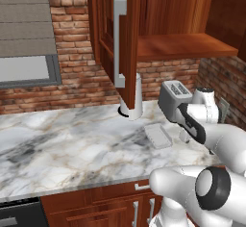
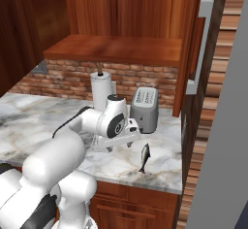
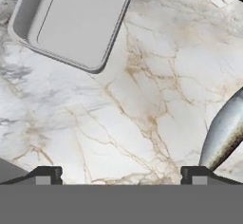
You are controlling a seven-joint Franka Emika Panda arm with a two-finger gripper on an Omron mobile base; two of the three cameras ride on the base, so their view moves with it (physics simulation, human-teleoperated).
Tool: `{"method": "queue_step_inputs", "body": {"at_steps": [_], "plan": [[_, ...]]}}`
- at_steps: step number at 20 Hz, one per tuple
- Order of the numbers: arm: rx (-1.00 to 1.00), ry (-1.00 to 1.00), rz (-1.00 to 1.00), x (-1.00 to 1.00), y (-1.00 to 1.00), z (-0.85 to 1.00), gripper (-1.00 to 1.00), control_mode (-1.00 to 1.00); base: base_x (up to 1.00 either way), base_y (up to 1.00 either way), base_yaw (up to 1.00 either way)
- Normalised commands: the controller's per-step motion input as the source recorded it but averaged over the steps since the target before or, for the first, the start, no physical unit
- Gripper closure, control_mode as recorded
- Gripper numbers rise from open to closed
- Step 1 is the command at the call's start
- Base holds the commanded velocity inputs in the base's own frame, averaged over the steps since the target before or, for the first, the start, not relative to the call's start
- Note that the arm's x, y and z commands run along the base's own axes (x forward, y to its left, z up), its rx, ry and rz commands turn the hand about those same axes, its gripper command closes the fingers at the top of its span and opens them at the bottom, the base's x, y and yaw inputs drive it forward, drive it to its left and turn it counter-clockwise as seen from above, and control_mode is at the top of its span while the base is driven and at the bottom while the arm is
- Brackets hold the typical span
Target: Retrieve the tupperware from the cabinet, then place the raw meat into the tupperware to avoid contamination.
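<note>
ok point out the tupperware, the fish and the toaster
tupperware (image 3: 76, 21), hand view, on its flat inner floor
fish (image 2: 144, 157), right base view, mid-body
toaster (image 1: 174, 98), left base view, on its grey side below the slots

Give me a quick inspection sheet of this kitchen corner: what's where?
Surface: marble counter, bare in the middle.
Job's things: tupperware out on the counter, empty; raw fish lying beside it; cabinet door open, shelf bare.
Clutter: toaster, paper-towel roll by the wall.
Grippers: gripper open, holding nothing, above the counter between tupperware and fish.
Cables: nothing seen.
Surroundings: brick wall.
</note>
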Motion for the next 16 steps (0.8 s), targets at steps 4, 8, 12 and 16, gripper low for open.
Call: {"method": "queue_step_inputs", "body": {"at_steps": [4,8,12,16], "plan": [[0.01,0.0,0.0,0.08,-0.31,-0.05,-1.0,-1.0,0.0,0.0,0.0],[0.0,0.03,-0.01,0.0,-0.4,-0.2,-1.0,-1.0,0.0,0.0,0.0],[0.0,0.03,-0.01,0.19,-0.29,-0.21,-1.0,-1.0,0.0,0.0,0.0],[0.0,0.0,-0.01,0.42,-0.23,-0.38,-1.0,-1.0,0.0,0.0,0.0]]}}
